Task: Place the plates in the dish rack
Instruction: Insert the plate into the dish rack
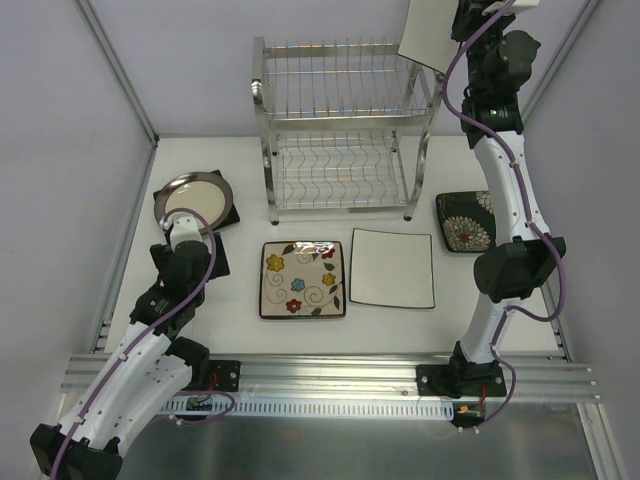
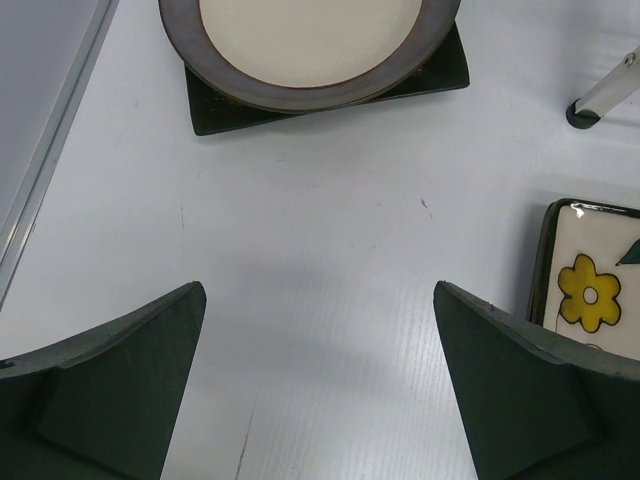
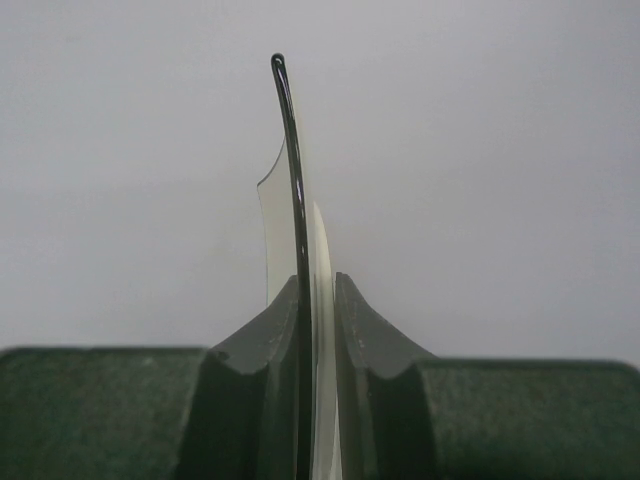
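**Right arm.** The right claw (image 3: 318, 290) is closed down to a narrow gap on the rim of the held plate (image 3: 290, 150). The right wrist view shows this plate edge-on, its dark rim rising between the two pads. In the overhead view the plate hangs with its lower edge at the right end of the dish rack's upper tier, overlapping the right post. Judgement: the rim grip keeps the plate on edge, which is the attitude the slots require.

**Left arm.** The left claw (image 2: 320, 290) is fully spread and holds nothing. It hovers over bare surface (image 1: 390, 330), short of the round plate (image 2: 310, 50). That plate rests on a dark square plate (image 2: 440, 75) at the left of the surface. Judgement: this arm is staged for the next pick.

**Remaining stock.** All three of these lie flat in front of the rack:
- a flowered cream plate (image 1: 302, 279)
- a plain white plate (image 1: 392, 267) just beside it
- a dark plate with white flowers (image 1: 465, 221) at the right, partly behind the right arm

Neither tier shows a plate seated in it. Judgement: loading is at an early stage.

**Limits of view.**
- The held plate is cut off by the top edge of the overhead view, so its full outline and face pattern cannot be confirmed.
- The right wrist view shows only blank wall behind the plate, so alignment with any slot cannot be judged.
- The square plate under the round one is largely covered.
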Available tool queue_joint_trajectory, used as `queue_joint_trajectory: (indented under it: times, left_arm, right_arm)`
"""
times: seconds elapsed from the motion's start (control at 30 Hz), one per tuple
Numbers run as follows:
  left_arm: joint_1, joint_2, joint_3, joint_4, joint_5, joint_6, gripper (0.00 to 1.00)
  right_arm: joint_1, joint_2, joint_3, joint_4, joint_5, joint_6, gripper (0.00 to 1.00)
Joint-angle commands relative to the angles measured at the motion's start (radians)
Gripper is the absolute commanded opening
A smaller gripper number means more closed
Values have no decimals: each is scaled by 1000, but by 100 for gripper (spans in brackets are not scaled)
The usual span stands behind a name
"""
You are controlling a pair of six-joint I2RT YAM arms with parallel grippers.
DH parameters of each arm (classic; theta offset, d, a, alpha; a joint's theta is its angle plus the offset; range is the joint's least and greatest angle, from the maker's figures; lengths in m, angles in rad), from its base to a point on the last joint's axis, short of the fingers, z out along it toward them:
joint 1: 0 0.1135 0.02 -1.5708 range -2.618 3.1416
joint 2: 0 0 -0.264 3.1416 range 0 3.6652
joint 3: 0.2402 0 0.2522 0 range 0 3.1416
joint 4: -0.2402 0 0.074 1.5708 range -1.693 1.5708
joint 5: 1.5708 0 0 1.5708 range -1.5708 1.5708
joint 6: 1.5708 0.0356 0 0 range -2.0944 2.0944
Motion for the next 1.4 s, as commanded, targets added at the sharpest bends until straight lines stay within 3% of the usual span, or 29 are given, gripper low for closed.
queue_joint_trajectory:
  times: [0.0,0.7,1.1,1.37]
  left_arm:
    - [9,-2,-7,37,-32,26,99]
    - [8,-13,-10,42,-32,34,99]
    - [9,-24,-9,48,-20,43,99]
    - [8,-41,-7,52,-3,51,99]
  right_arm:
    - [5,-39,107,308,-4,-41,1]
    - [107,4,29,331,6,-262,1]
    - [158,-77,-175,317,66,-253,1]
    - [181,-154,-269,178,95,-184,0]
